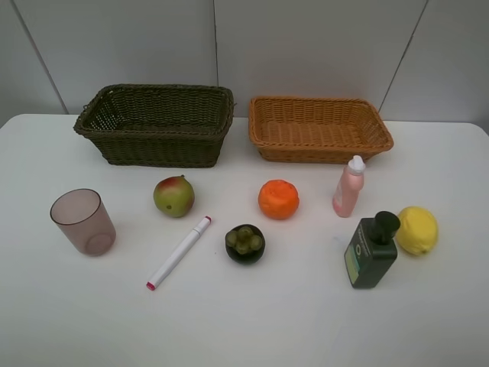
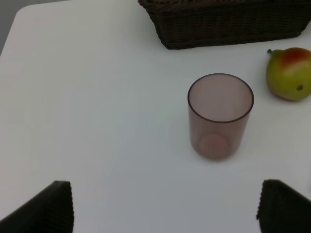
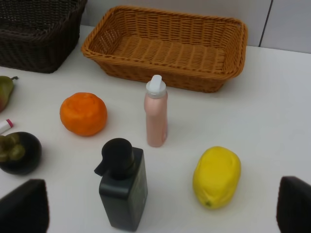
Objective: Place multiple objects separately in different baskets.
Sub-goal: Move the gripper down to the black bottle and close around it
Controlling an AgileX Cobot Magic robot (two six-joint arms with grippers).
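"Left end effector (image 2: 165,208) hangs over the white counter (image 2: 97,121), spread wide with nothing in it. The right end effector (image 3: 160,208) is just as open and just as empty."

"So where does it go wrong?"

"The translucent mauve plastic cup (image 2: 221,116) stands upright near the left one, short of the dark olive-brown wicker basket (image 2: 223,24). It looks thin and light, so a finger catching the rim would likely tip it toward the green-red mango (image 2: 289,73)."

"And the right side?"

"Crowded. The tall dark green pump bottle (image 3: 124,194) stands just beside the oval yellow lemon (image 3: 217,177), with the slim pink bottle (image 3: 156,119) behind it, nearer the orange-tan wicker basket (image 3: 214,80). A wide approach could knock either bottle over — or set the lemon rolling. Neither basket holds anything yet."
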